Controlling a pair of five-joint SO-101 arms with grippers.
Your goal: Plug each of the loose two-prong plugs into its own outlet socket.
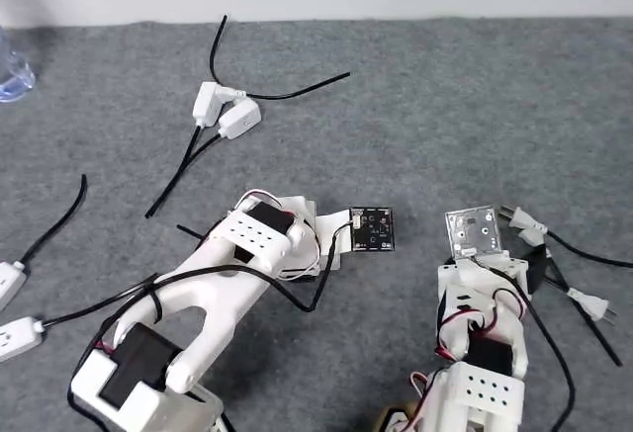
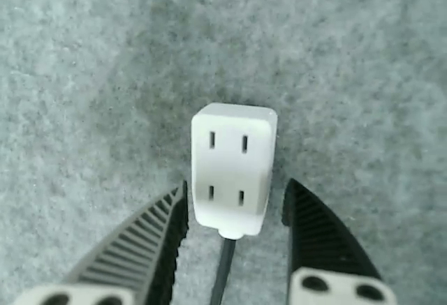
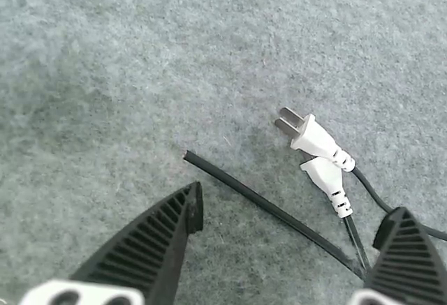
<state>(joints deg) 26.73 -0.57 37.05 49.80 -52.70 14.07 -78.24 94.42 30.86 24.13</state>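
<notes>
One white four-slot outlet socket, left end effector straddling it

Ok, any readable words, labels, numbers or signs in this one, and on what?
No readable text.
Outlet socket: blank face, only slots.
Plugs: no visible print.
Black circuit board and silver circuit board: any markings are too small to read.

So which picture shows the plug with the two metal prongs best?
The right wrist view. There the plug lies close up on the grey mat, with both prongs and its cord easy to see. The high view shows the same plug from far above, so it looks tiny. The left wrist view looks at an outlet socket instead.
</notes>
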